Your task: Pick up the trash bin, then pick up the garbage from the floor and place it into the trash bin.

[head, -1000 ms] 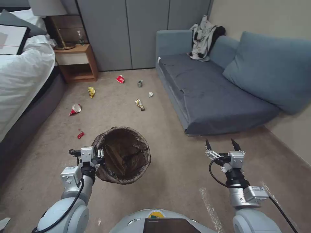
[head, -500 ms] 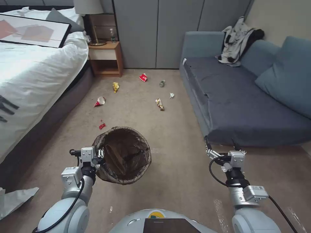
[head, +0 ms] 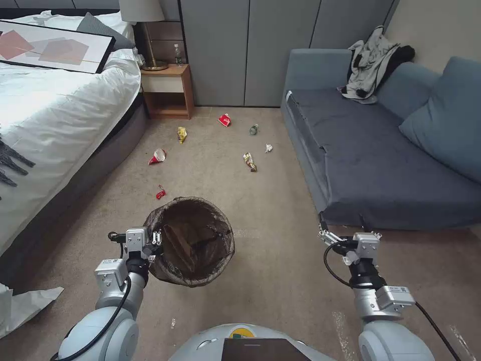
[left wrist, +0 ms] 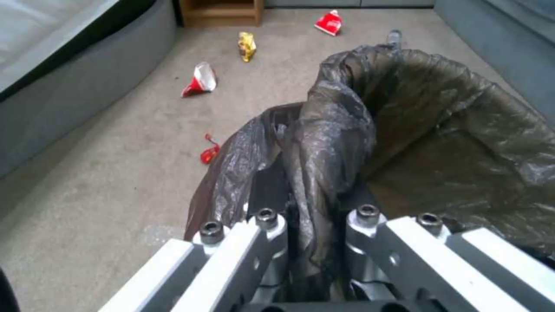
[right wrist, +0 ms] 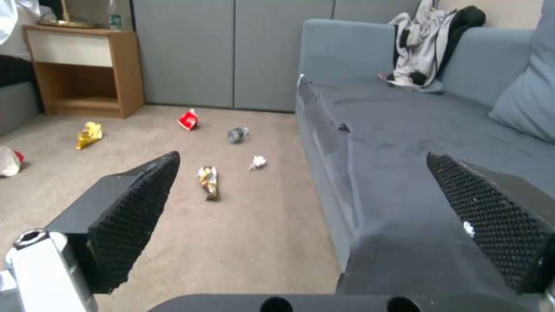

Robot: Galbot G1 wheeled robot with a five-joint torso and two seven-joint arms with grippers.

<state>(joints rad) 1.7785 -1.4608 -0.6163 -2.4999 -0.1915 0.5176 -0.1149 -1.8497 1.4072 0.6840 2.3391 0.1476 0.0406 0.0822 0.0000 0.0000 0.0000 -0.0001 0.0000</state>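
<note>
Left gripper [head: 156,244] at about 7 o'clock in the head view, jaws clamped on the bag-covered rim of the small round trash bin lined with a crinkled dark brown plastic bag [head: 193,240]; bin held off the beige carpet floor [head: 270,271], mouth up. Left wrist view: bag fold pinched between the metal fingers [left wrist: 260,242].

Right gripper [head: 342,224] at about 4 o'clock, jaws spread wide and holding nothing, just in front of the grey-blue fabric sofa [head: 381,150].

Garbage scattered on the floor toward 12 o'clock:
- small red wrapper scrap [head: 160,192], nearest, at 11 o'clock of the bin
- red-and-white crumpled carton [head: 158,157]
- yellow snack wrapper [head: 182,134]
- red packet [head: 225,120]
- small crushed plastic bottle [head: 253,130]
- gold-patterned wrapper [head: 249,161]
- white paper ball [head: 268,148]

White-sheeted bed [head: 55,115] at 10 o'clock
</note>
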